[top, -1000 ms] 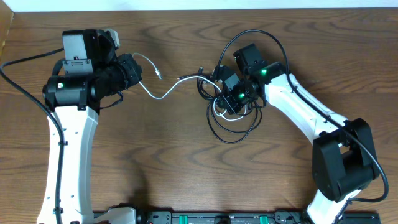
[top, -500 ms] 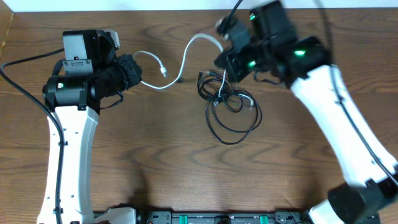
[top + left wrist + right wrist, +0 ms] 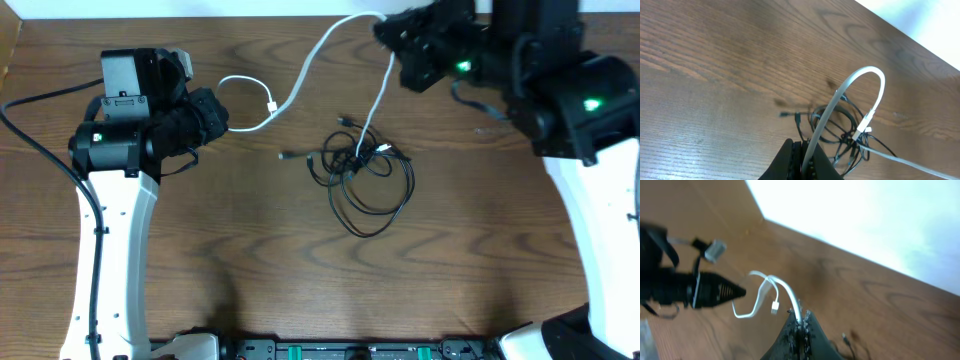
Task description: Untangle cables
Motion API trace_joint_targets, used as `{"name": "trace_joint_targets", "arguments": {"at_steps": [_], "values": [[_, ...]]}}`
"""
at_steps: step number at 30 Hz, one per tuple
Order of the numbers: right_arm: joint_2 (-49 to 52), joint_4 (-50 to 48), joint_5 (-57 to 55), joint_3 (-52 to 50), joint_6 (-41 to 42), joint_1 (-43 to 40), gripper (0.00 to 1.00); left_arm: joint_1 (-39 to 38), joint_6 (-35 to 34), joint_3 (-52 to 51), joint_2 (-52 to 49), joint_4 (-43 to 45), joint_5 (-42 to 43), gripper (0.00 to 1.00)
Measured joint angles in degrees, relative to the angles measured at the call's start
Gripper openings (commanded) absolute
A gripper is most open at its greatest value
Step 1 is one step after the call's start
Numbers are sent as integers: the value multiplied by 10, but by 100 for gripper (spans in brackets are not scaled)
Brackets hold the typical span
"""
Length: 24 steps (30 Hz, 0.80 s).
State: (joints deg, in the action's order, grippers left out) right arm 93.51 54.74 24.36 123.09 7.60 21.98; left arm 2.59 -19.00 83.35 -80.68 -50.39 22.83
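Note:
The white cable [image 3: 310,62] runs from my left gripper [image 3: 224,120] up to my right gripper [image 3: 385,28], which is raised near the table's back edge. A second white strand [image 3: 375,105] hangs from the right gripper down into the black cable [image 3: 372,185], which lies coiled on the table. Both grippers are shut on the white cable. In the left wrist view the white cable [image 3: 850,90] arches out of the shut jaws [image 3: 809,159] over the black coil [image 3: 840,130]. In the right wrist view the white cable [image 3: 785,287] leaves the shut jaws [image 3: 800,325], its plug [image 3: 774,308] dangling.
The left arm [image 3: 110,200] stands along the table's left side and the right arm [image 3: 590,150] along the right. A thick black robot wire [image 3: 30,130] loops at the left edge. The light wall borders the table's back edge.
My right gripper has risen and moved back and right with the white cable, drawing it up out of the black coil. The black coil has shifted and loosened. The left arm has not moved.

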Motion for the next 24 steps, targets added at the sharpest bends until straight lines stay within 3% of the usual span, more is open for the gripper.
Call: {"name": "trace_joint_targets", "arguments": {"at_steps": [10,17,24], "values": [[-9,48,-75,3,105,-11,1,0,0,0,0,0,5,8],[69,93,-85,-17,124,-11,1,0,0,0,0,0,4,8],[115,23,-21,-29,123,-11,1,0,0,0,0,0,4,8]]}}
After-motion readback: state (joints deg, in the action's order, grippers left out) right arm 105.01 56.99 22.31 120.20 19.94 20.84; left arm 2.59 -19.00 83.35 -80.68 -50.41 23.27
